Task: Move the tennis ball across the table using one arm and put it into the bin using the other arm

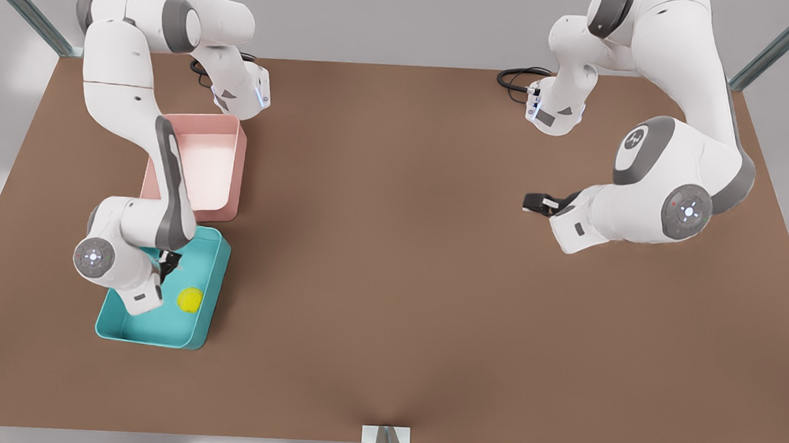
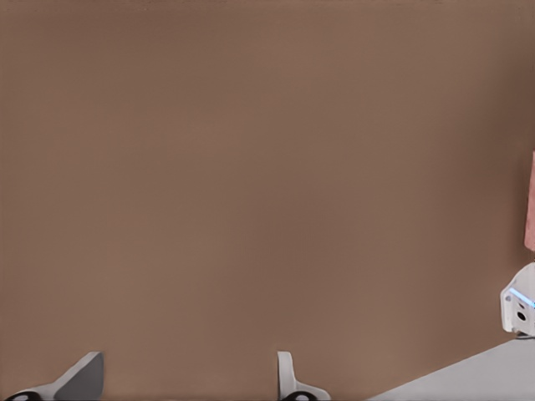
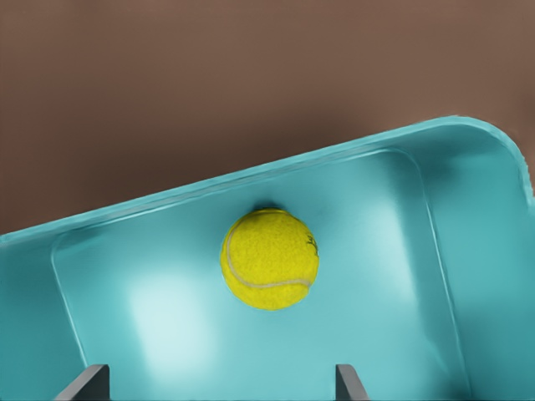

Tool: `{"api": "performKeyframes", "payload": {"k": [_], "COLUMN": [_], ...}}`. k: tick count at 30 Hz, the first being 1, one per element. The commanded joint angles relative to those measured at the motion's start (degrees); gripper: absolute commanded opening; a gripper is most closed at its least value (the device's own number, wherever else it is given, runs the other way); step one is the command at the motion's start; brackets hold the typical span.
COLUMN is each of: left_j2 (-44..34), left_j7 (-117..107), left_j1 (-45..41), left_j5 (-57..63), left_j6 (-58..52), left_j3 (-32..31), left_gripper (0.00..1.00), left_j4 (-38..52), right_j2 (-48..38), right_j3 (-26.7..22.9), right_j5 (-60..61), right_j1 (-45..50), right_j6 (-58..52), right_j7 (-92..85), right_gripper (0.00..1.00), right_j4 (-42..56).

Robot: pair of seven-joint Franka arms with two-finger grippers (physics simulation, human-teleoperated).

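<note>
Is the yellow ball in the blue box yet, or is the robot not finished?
It looks finished. The tennis ball lies on the floor of the teal bin, with nothing gripping it. The right pincer hangs open just above the ball, inside the bin. The left pincer waits open over bare table on the front view's right. Nothing seems left except pulling away.

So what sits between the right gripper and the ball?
Nothing: in the right wrist view bare teal bin floor separates the open right gripper from the tennis ball.

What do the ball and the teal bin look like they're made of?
The ball looks like fuzzy yellow-green felt: matte nap with a pale curved seam. The bin it lies in looks like smooth moulded plastic, going by its soft sheen and rounded corners.
</note>
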Motion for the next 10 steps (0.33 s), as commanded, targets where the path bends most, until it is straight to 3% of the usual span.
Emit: {"api": "performKeyframes", "payload": {"k": [1, 2, 3, 5, 7, 8, 10], "left_j2": [-0.08, -0.17, -0.17, -1.13, -1.13, -1.13, -1.13], "left_j7": [-5.77, -8.92, -15.44, -15.35, -15.35, -12.11, -11.48], "left_j1": [0.12, 0.21, 0.12, -0.32, 0.38, 1.26, 1.70], "left_j5": [0.98, 1.68, 2.47, 10.73, 11.79, 11.79, 11.88], "left_j6": [-2.52, -2.70, -4.10, -0.86, 2.40, 2.75, 2.49], "left_j3": [-0.17, -0.08, -0.17, -3.15, -2.89, -2.80, -2.98], "left_gripper": [1.00, 1.00, 1.00, 1.00, 1.00, 1.00, 1.00], "left_j4": [0.96, 0.87, 0.87, 0.96, 0.96, 0.96, 0.96], "right_j2": [-0.21, -0.83, -1.35, -10.84, -20.32, -22.88, -23.50], "right_j3": [0.00, 1.05, 0.61, 3.86, 7.72, 8.00, 8.00], "right_j5": [10.41, 10.40, 9.18, 1.27, 0.22, -1.81, -1.72], "right_j1": [-0.47, 0.14, 0.85, -0.29, -4.59, -4.78, -4.86], "right_j6": [-15.94, -31.93, -44.07, -48.83, -48.58, -44.89, -42.94], "right_j7": [53.50, 79.13, 81.79, 81.09, 79.69, 78.89, 78.10], "right_gripper": [1.00, 1.00, 1.00, 1.00, 1.00, 1.00, 1.00], "right_j4": [5.28, 13.18, 21.72, 22.43, 14.37, 9.35, 8.28]}}
